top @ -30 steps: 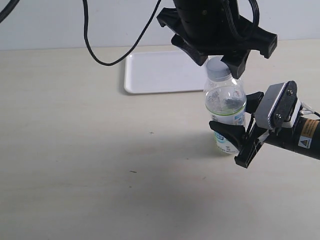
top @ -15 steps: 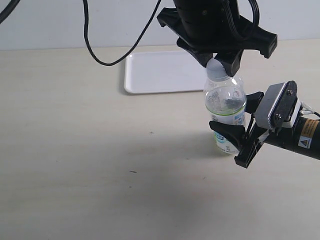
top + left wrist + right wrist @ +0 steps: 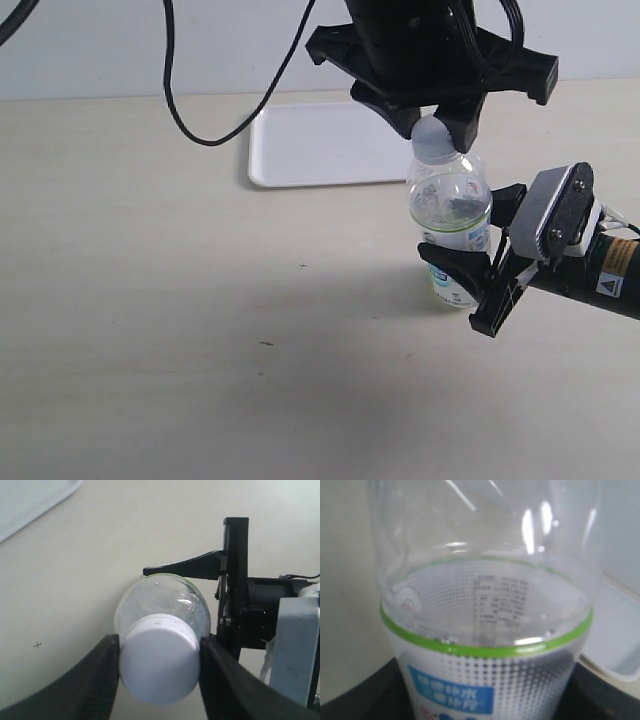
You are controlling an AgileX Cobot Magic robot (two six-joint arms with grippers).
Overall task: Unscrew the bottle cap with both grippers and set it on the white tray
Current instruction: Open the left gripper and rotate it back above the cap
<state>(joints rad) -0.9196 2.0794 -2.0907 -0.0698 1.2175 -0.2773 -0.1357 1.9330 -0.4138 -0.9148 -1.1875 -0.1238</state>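
The clear bottle [image 3: 450,215] with its white, green and blue label stands upright on the table, right of centre. My right gripper [image 3: 462,270] is shut on its labelled lower body [image 3: 485,680], one finger on each side. The white bottle cap [image 3: 436,141] sits on the neck. My left gripper [image 3: 432,125] comes down from above and is shut on the cap [image 3: 159,659], with both black fingers [image 3: 97,672] pressed against its sides. The white tray [image 3: 320,145] lies flat behind the bottle, to its left.
A black cable [image 3: 215,110] hangs in a loop above the table left of the tray. The tray's corner [image 3: 30,502] shows in the left wrist view, and its rim [image 3: 615,665] in the right wrist view. The table is pale beige.
My left gripper closed on the cap, then turned slightly. The right gripper and the bottle have stayed put.
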